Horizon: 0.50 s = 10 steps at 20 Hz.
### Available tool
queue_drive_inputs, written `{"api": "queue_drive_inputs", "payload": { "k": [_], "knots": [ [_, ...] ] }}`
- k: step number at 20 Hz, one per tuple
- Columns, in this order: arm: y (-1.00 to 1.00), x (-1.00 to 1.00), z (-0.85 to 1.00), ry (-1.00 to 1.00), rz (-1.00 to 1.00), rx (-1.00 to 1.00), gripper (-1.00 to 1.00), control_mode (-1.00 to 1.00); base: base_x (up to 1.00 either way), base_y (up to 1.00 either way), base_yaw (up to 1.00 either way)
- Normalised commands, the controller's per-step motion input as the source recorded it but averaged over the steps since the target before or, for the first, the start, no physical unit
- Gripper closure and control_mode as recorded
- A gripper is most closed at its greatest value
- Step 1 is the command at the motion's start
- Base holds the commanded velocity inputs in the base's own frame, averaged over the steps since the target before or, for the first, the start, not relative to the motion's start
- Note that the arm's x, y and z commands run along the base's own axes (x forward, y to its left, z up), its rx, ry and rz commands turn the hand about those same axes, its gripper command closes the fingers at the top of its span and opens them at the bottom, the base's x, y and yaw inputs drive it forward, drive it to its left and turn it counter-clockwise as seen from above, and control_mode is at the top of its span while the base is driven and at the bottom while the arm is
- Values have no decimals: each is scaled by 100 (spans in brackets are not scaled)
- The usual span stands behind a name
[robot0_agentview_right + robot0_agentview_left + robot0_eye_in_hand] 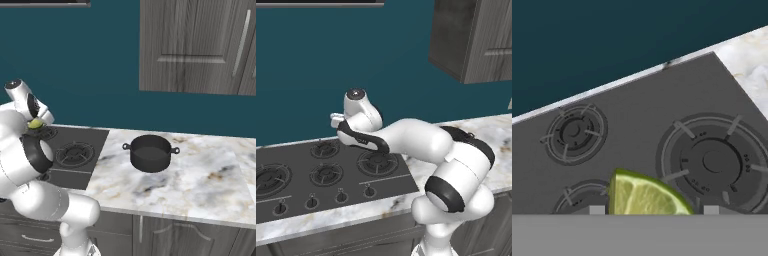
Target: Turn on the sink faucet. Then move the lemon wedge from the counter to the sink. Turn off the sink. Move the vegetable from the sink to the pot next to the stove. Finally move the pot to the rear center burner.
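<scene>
Lemon wedge [646, 196] clamped between both fingertips [597, 209], at 6 o'clock in hand view, above stove [662, 125] burners; pot [150, 152] well apart.

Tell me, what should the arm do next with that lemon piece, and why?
Probably carry it sideways toward the pot. The gripper holds the lemon wedge above the stove, while the pot sits open on the counter beside it.

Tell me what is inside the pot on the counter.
From the right base view the pot looks empty: only its dark inner wall and part of the floor show. The near rim hides the front of the floor. The lemon wedge sits in the claw.
</scene>
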Motion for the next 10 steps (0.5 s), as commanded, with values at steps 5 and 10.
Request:
{"api": "queue_drive_inputs", "payload": {
  "k": [5,10],
  "knots": [
    [-47,29,0,0,-9,0,100,-100,0,0,0],
    [-57,15,0,-3,-7,0,100,-100,0,0,0]
  ]
}}
